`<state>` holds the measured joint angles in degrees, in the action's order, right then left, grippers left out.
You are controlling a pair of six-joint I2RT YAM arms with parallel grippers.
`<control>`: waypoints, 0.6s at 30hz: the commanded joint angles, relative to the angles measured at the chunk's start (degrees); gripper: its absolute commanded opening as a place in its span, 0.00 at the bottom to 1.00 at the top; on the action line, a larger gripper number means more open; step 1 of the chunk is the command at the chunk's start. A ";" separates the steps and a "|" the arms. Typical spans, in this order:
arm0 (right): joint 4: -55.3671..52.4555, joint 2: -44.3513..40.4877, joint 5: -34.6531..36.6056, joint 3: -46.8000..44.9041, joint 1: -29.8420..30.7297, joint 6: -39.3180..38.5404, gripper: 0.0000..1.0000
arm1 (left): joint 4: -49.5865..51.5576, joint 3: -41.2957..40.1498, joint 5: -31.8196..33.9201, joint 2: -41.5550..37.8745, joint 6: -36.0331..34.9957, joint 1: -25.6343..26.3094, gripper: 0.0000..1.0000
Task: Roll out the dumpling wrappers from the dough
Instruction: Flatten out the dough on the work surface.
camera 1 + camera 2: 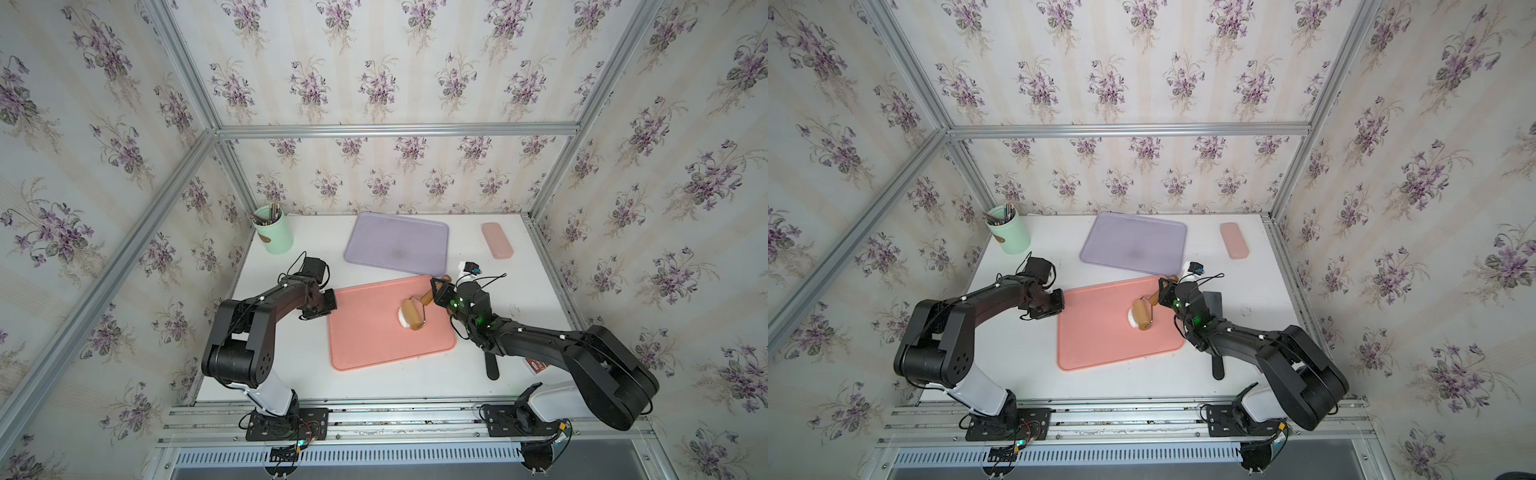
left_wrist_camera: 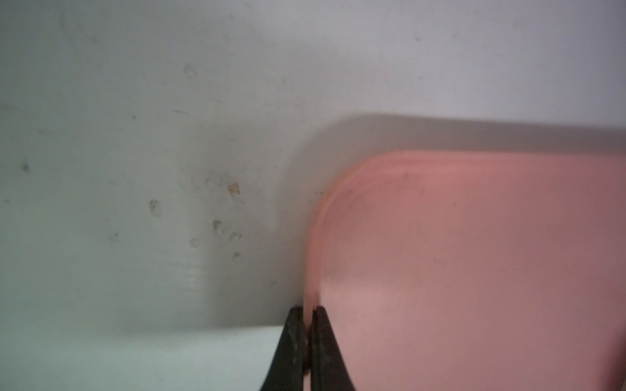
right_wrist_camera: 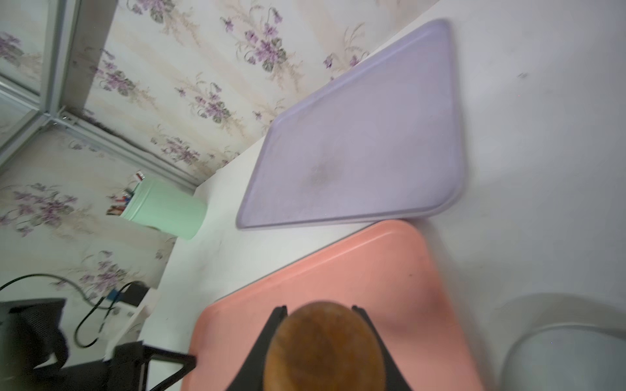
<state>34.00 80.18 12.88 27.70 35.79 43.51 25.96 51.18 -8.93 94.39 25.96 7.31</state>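
A: As the top views are read from the left, what is met first?

B: A mint cup (image 1: 274, 235) of pens is seen left of centre, at mid-height. Lower and to its right, the left gripper (image 1: 329, 305) is found at the left edge of the pink tray (image 1: 365, 345). In the left wrist view its jaws are seen pinched tight on the tray's rim.

A: And where is the dough (image 1: 402, 318) placed?

B: Right of the tray's middle, near frame centre. It is shown as a small white lump, soft-edged. Only part of it is exposed, at the left side of the wooden roller (image 1: 414, 314), by which the rest is covered.

A: How is the right gripper (image 1: 433, 294) set?

B: Narrowly, closed on the roller's wooden handle, near the tray's upper right corner.
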 commanded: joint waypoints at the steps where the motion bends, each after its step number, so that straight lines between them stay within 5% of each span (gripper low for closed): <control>1: -9.62 -0.08 2.26 -1.12 1.47 -8.49 0.00 | 1.97 0.16 3.32 -0.11 -0.81 -0.02 0.00; 6: -3.00 3.44 3.37 -1.34 9.07 -5.75 0.00 | 2.42 2.00 3.35 1.14 -1.63 2.06 0.00; 11: -7.06 -1.35 7.63 0.27 8.52 -6.21 0.00 | 4.08 4.01 4.44 2.64 -1.80 2.61 0.00; 18: -10.22 -8.64 1.89 2.23 3.32 -7.68 0.00 | 4.54 4.28 5.64 2.53 -2.40 2.62 0.00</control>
<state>25.45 72.62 18.55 28.56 39.16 37.43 29.26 55.16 -5.10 96.77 24.40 9.89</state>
